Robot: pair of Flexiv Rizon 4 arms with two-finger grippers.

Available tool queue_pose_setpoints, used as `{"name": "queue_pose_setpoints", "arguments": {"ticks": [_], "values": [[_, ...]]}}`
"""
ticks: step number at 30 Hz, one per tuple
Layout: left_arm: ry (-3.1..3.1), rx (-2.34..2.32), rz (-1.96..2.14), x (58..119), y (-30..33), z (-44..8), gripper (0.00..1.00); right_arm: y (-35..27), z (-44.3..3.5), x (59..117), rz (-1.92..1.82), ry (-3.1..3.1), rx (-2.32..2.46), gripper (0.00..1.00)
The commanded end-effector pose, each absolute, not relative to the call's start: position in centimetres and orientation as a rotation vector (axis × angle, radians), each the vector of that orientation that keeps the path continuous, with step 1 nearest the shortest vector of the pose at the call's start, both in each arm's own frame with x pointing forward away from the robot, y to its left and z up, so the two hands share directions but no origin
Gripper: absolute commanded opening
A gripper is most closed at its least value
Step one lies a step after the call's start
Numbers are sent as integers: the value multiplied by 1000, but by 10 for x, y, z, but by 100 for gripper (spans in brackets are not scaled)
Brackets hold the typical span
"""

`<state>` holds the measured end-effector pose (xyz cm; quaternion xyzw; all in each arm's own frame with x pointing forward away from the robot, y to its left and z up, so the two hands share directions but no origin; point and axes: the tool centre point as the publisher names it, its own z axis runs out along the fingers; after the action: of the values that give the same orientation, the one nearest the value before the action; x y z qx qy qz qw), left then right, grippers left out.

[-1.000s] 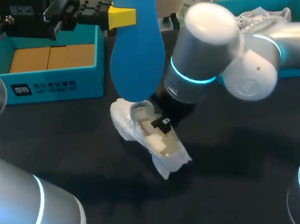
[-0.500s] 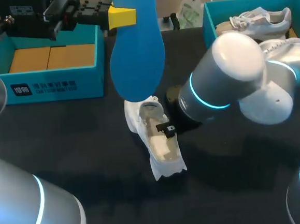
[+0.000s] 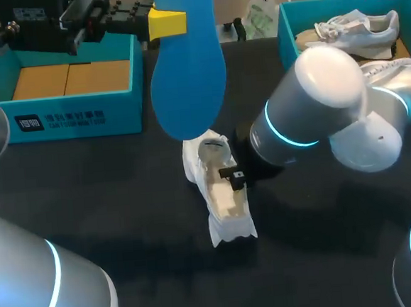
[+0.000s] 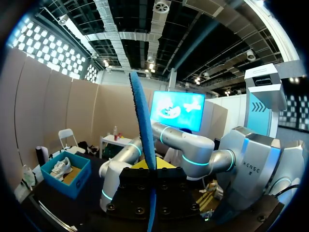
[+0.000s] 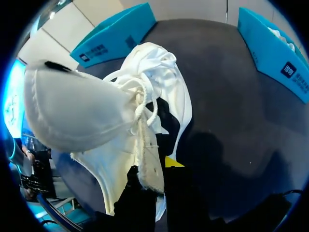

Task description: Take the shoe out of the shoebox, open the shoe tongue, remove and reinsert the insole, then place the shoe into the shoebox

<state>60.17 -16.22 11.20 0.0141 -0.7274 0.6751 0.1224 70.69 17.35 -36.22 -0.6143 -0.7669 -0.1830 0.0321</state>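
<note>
A blue insole (image 3: 189, 76) hangs upright above the middle of the table, its middle pinched in my left gripper (image 3: 167, 23), which is shut on it. In the left wrist view the insole (image 4: 144, 135) shows edge-on, rising from between the fingers of that gripper (image 4: 150, 166). Below the insole's lower end a white shoe (image 3: 224, 209) lies on the dark table, toe toward the back. My right gripper (image 3: 232, 178) is shut on the edge of the shoe's opening. In the right wrist view the shoe (image 5: 87, 111) fills the space ahead of the right gripper (image 5: 157, 176), with its laces loose.
A teal shoebox (image 3: 75, 121) with a cardboard floor stands at the back left, under my left arm. A second teal box (image 3: 284, 26) at the back right holds another white shoe (image 3: 356, 26). A plastic bag (image 3: 260, 14) sits between the boxes.
My right arm has drawn back to the right, pulling the shoe right and turning its heel toward the front; the back right box is now uncovered. The left arm and insole have not moved.
</note>
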Motion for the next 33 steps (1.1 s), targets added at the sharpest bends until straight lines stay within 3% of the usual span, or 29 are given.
{"name": "queue_pose_setpoints", "arguments": {"ticks": [1,24,25,26,27,28,33], "values": [[-2122,39,1969,603,-163,112,0,175,-371,710,-538,-2333,-1894,0],[-2122,39,1969,603,-163,112,0,172,-392,701,-593,-2237,-2017,0],[-2122,39,1969,603,-163,112,0,172,-391,700,-600,-2234,-2021,8],[-2122,39,1969,603,-163,112,0,171,-390,700,-609,-2231,-2022,34],[-2122,39,1969,603,-163,112,0,171,-388,699,-612,-2229,-2023,73],[-2122,39,1969,603,-163,112,0,171,-385,698,-623,-2220,-2032,100],[-2122,39,1969,603,-163,112,0,171,-359,698,-660,-2238,-1997,100]]}}
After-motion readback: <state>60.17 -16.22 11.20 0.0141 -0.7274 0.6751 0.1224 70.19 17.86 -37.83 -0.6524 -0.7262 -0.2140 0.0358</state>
